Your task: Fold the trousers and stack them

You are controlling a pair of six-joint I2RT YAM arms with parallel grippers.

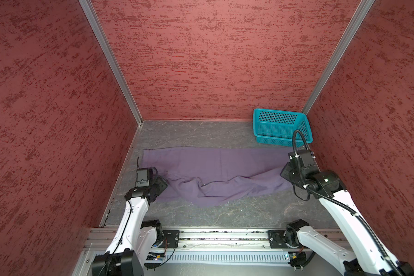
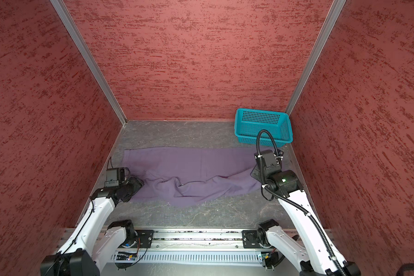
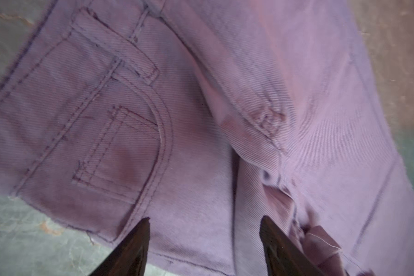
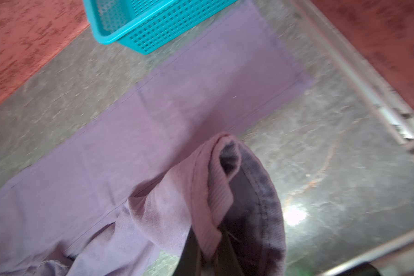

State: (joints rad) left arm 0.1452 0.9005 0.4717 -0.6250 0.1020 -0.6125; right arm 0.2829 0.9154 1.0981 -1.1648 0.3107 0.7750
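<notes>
1. The grey marbled bench (image 1: 225,215) is closed in by red walls (image 1: 46,119) on three sides. There is little room past the cloth's ends, so a wide swing could strike a wall.
2. The lavender-grey trousers (image 1: 213,165) lie lengthwise across the bench, with the waist at the left and the legs running right. The far leg lies flat and the near leg is rumpled mid-length. Folding over those wrinkles would probably trap them and leave a lopsided stack.
3. The teal perforated basket (image 1: 280,126) stands in the far right corner, near the far leg's end but apart from it. A leg carried that way could snag it.
4. The left end effector (image 3: 204,219) hovers over the waist beside the front pocket (image 3: 120,143), jaws apart and holding nothing. With the waist unpinned, a pull from the right may drag the whole garment.
5. The right end effector (image 4: 207,253) is clamped on the near leg's hem (image 4: 225,162), which is raised off the bench. The hem is bunched, so one layer may slip free.
</notes>
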